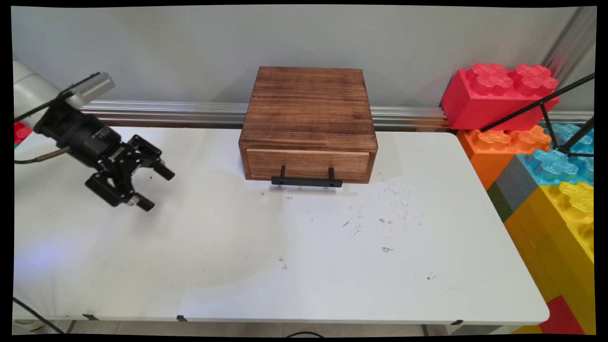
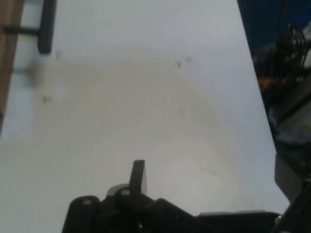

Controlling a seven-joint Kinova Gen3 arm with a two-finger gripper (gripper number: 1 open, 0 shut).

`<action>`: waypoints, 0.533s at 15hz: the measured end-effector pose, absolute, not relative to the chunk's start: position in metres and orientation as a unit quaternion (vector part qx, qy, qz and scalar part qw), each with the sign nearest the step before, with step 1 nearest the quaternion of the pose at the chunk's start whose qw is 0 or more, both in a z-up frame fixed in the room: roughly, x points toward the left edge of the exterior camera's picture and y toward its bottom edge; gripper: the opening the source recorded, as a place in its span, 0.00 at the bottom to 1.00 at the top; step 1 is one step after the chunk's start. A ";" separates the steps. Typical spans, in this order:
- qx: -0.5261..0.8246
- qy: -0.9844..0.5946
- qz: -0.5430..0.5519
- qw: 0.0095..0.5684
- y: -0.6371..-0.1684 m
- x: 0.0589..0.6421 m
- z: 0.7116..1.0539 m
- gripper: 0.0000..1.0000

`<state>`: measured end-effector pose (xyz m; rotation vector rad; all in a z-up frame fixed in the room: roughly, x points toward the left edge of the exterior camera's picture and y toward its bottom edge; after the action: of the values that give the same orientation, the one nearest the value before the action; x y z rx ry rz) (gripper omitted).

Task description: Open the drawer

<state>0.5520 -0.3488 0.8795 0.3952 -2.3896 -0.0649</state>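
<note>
Nearest to us lies the white table (image 1: 285,266), its near edge running along the bottom of the frame; it is the largest thing we see, and its bare top carries only faint dark scuff marks right of centre. Next in size, at the right edge, we see a stack of oversized toy building blocks (image 1: 546,156), red on orange with blue and yellow below, standing off the table's end, seemingly as a side barrier. At upper centre sits a dark wooden drawer box (image 1: 308,118), backed against the aluminium rail (image 1: 166,111) under the wall, its front turned toward us. Its single drawer (image 1: 306,164) is pushed fully in, so we cannot tell what it holds, if anything. The black bar handle (image 1: 307,181) juts from the drawer's front, just above the tabletop. Smallest, at centre left, hangs the gripper (image 1: 153,189), fingers spread wide and holding nothing, angled toward the right, well apart from the box and above bare table.
</note>
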 end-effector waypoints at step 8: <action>0.159 -0.910 -0.019 0.383 -0.362 0.541 0.884 1.00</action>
<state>0.5413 -0.3622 0.8838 0.4050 -2.3199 -0.0494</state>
